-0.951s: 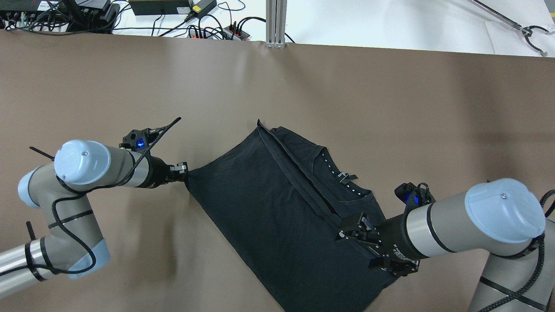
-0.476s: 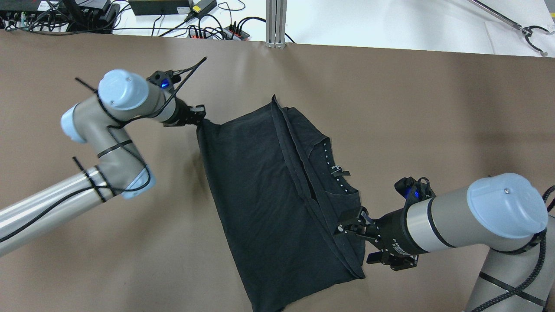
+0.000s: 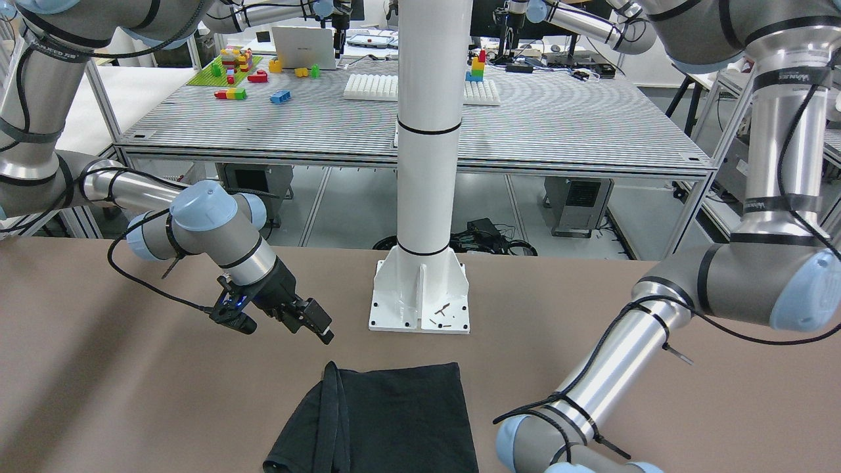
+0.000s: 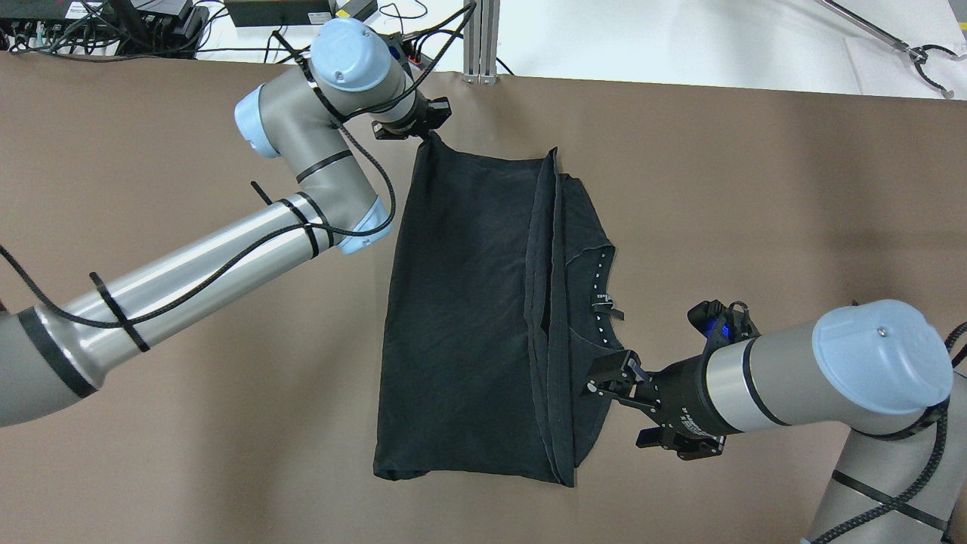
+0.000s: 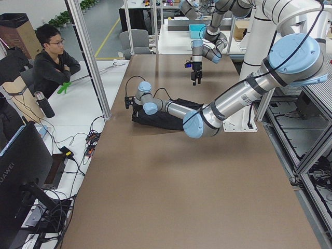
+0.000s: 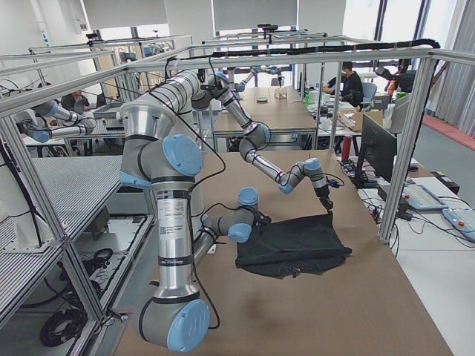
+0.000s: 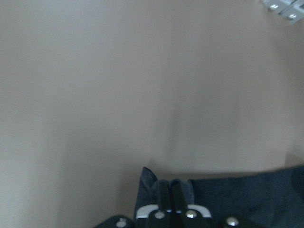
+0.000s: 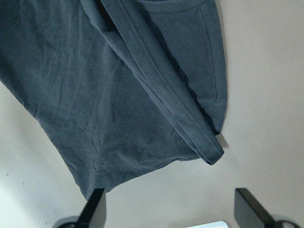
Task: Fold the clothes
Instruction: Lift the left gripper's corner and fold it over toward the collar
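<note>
As the table [image 4: 755, 189] bears the clothes [image 4: 468, 302] already doubled along one lengthwise fold, the task looks partly done, with further folds remaining. Left gripper [image 4: 432, 134]: jaws clamped on a far corner, cloth stretching back from them. Right gripper [image 4: 600, 379]: jaws apart, holding nothing, folded edge just ahead; containers: none seen.

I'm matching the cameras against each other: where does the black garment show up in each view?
Front-facing: black garment at bottom centre, cut off by the edge.
Overhead: centre.
Exterior left: mid-frame, under the near arm.
Exterior right: centre, right of the near arm.
Left wrist: bottom right corner.
Right wrist: upper left, filling much of the frame.
Shared landmark: the brown table beneath it in every view.
</note>
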